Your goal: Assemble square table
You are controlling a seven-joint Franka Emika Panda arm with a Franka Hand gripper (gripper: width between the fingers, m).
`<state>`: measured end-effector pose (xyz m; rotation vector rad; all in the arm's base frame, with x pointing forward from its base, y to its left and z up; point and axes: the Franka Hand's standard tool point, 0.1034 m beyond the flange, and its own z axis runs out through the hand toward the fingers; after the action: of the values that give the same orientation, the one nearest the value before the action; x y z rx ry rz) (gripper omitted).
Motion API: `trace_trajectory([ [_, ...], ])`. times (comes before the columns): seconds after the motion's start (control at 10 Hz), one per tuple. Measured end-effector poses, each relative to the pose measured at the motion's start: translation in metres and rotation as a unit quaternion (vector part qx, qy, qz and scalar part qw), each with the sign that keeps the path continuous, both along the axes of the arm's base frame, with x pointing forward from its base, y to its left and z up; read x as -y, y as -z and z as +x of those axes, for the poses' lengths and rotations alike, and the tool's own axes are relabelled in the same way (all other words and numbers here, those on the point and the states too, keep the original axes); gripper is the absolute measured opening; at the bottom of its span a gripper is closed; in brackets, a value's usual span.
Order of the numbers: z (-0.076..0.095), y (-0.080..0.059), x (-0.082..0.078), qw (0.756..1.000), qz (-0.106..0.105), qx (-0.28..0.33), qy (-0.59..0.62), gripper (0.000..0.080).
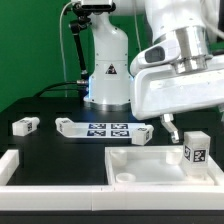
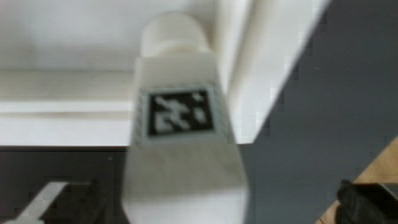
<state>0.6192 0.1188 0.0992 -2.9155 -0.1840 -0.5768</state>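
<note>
The white square tabletop (image 1: 140,160) lies rim up at the front of the exterior view; it also shows in the wrist view (image 2: 63,100). A white leg block (image 1: 195,148) with a black-and-white tag stands upright at the tabletop's corner on the exterior view's right. In the wrist view this leg (image 2: 178,110) runs up the middle, between my fingers. My gripper (image 1: 190,128) hangs just above it; in the wrist view the gripper (image 2: 205,205) is open, and a dark fingertip (image 2: 45,200) stands clear of the leg on each side.
Another tagged leg block (image 1: 25,126) lies at the exterior view's left. The marker board (image 1: 105,129) lies in front of the robot base (image 1: 105,70), with a white piece (image 1: 143,133) at its end. White border rails (image 1: 20,165) run along the front and left.
</note>
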Motion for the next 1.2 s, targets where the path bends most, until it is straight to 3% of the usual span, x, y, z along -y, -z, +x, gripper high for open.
trace_trajectory([
  [0.1,0.007,0.0,0.006,1.0,-0.012,0.004,0.005,0.0649],
  [0.2,0.001,0.007,0.004,1.0,-0.006,-0.022,0.011,0.0649],
  [0.3,-0.004,0.011,-0.001,0.997,0.003,-0.076,0.002,0.0649],
  [0.4,-0.004,0.012,0.001,0.992,0.002,-0.128,-0.011,0.0649],
  [0.5,0.0,0.013,0.004,0.99,0.0,-0.142,-0.012,0.0649],
  [0.7,-0.009,0.02,0.003,0.974,-0.007,-0.225,-0.025,0.0649],
  [0.9,-0.003,0.025,0.006,0.979,-0.008,-0.201,-0.008,0.0649],
  [1.0,-0.003,0.025,0.006,0.979,-0.007,-0.202,-0.003,0.0552],
  [1.1,-0.003,0.026,0.006,0.978,-0.001,-0.207,0.027,0.0386],
  [1.2,-0.003,0.026,0.006,0.975,0.004,-0.213,0.058,0.0386],
])
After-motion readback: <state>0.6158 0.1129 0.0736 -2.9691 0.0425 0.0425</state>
